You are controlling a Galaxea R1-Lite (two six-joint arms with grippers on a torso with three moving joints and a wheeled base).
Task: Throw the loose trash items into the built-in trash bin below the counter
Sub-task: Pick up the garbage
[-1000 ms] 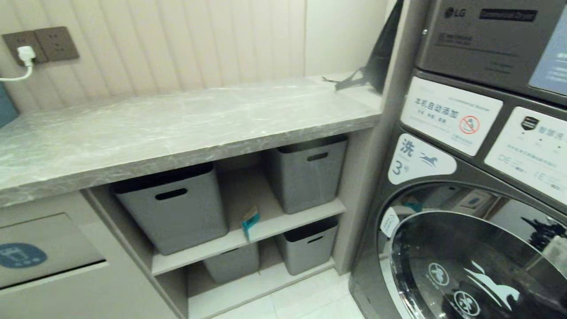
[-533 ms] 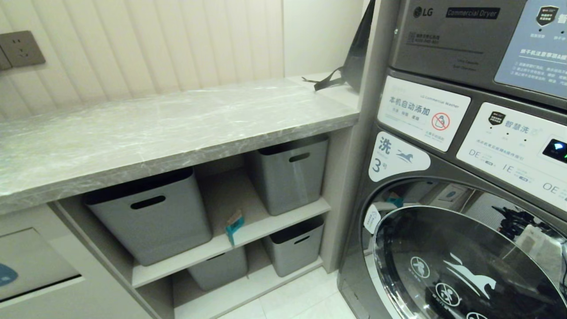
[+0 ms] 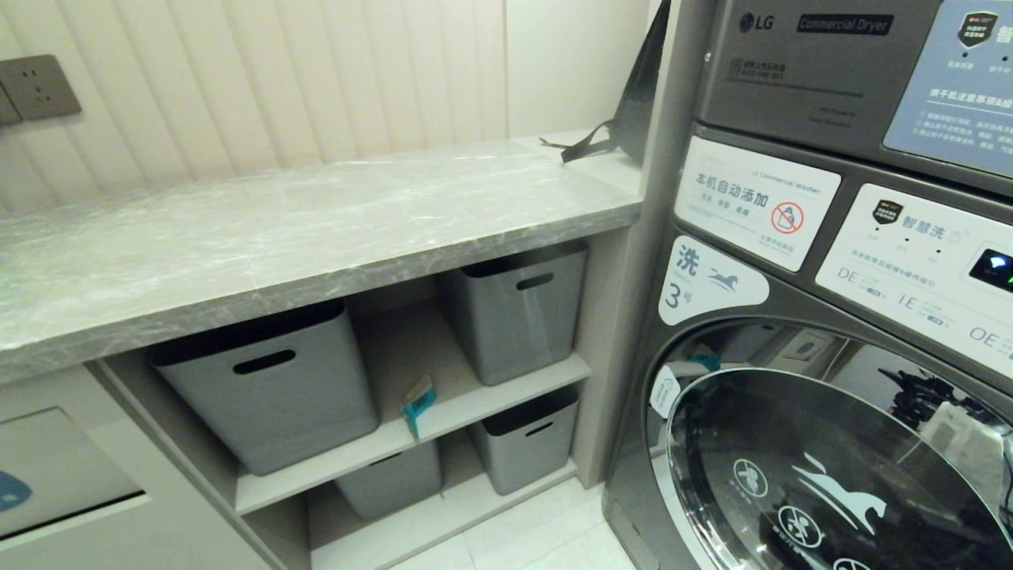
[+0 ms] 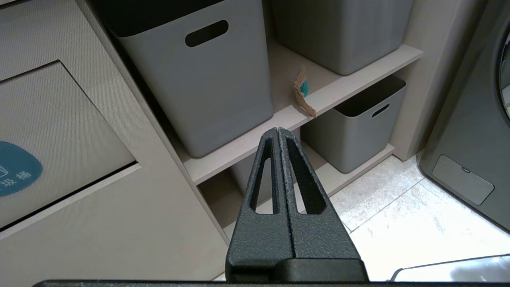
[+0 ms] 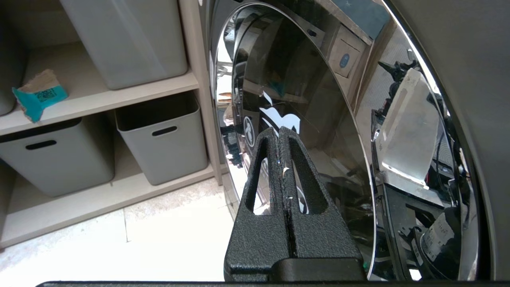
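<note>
On the shelf (image 3: pixel 475 408) between 2 grey tubs (image 3: pixel 269 380) — teal paper scrap (image 3: pixel 418 404).

laundry room: lg commercial dryer (image 3: pixel 839 71) stacked over washer (image 3: pixel 831 443), grey tubs (image 3: pixel 269 380) under counter (image 3: pixel 316 229).

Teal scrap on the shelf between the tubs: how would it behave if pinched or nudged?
The teal scrap looks like thin torn card, standing on edge on the shelf, so it is probably very light and would tip or slide at a nudge. Its ragged brown edge suggests that it would bend or crumple when pinched.
</note>
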